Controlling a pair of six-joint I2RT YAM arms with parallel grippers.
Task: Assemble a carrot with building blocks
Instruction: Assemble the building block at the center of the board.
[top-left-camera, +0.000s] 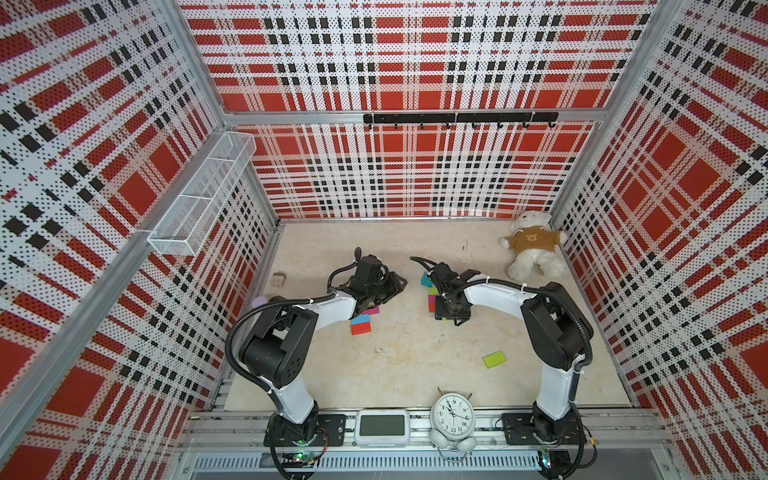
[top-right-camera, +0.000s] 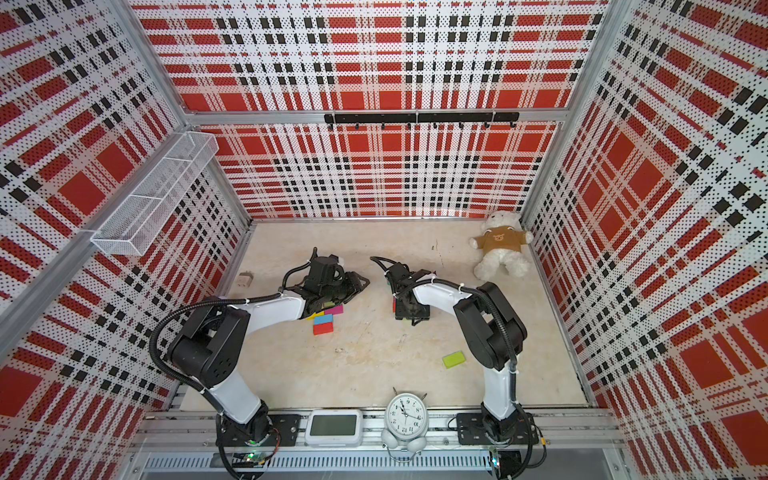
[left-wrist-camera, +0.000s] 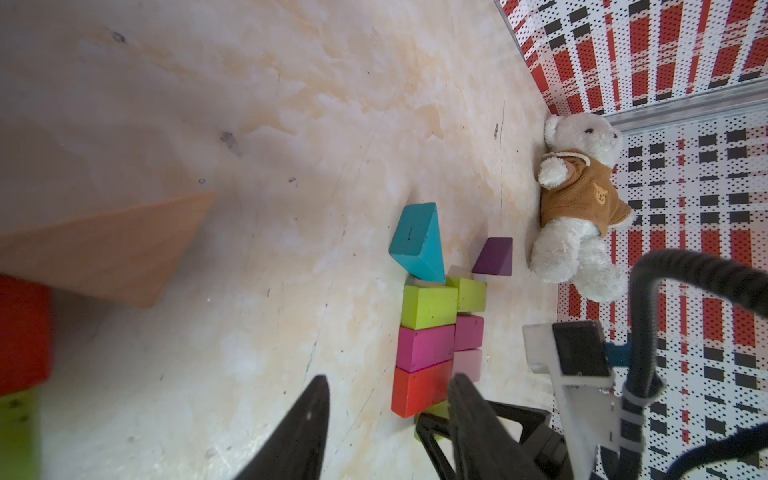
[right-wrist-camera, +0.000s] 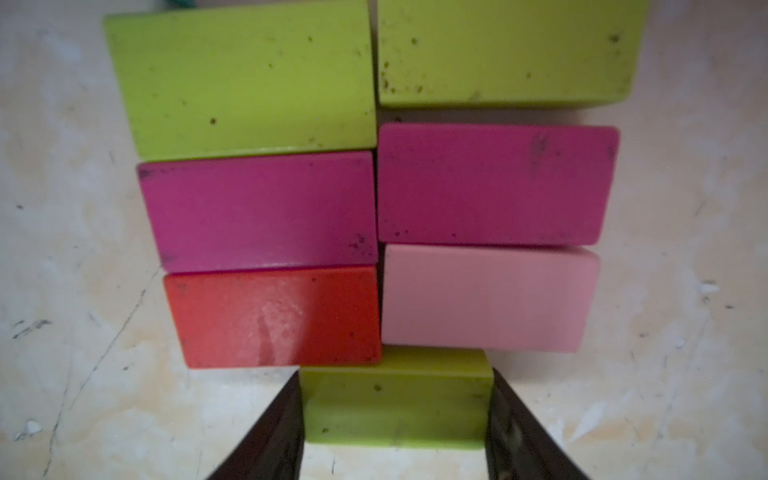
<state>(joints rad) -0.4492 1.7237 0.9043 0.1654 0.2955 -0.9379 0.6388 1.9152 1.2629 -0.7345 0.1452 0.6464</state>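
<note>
In the right wrist view, flat building blocks lie in two columns on the floor: lime green (right-wrist-camera: 249, 79), magenta (right-wrist-camera: 257, 212) and red (right-wrist-camera: 274, 318) beside lime green (right-wrist-camera: 503, 50), magenta (right-wrist-camera: 494, 183) and pink (right-wrist-camera: 486, 297). Below them, my right gripper (right-wrist-camera: 395, 386) is shut on another lime green block (right-wrist-camera: 395, 419), which touches the red and pink ones. In the left wrist view, my left gripper (left-wrist-camera: 388, 380) is open with nothing between its fingers, just left of this group. A teal triangle (left-wrist-camera: 419, 241) and a purple triangle (left-wrist-camera: 494, 257) lie beyond it.
A tan triangle (left-wrist-camera: 104, 249) lies close under the left wrist. Blue (top-left-camera: 360, 319), red (top-left-camera: 360, 329) and magenta (top-left-camera: 372, 310) blocks lie by the left arm, and a lime block (top-left-camera: 494, 359) at the front right. A teddy bear (top-left-camera: 532, 249) sits in the back right corner.
</note>
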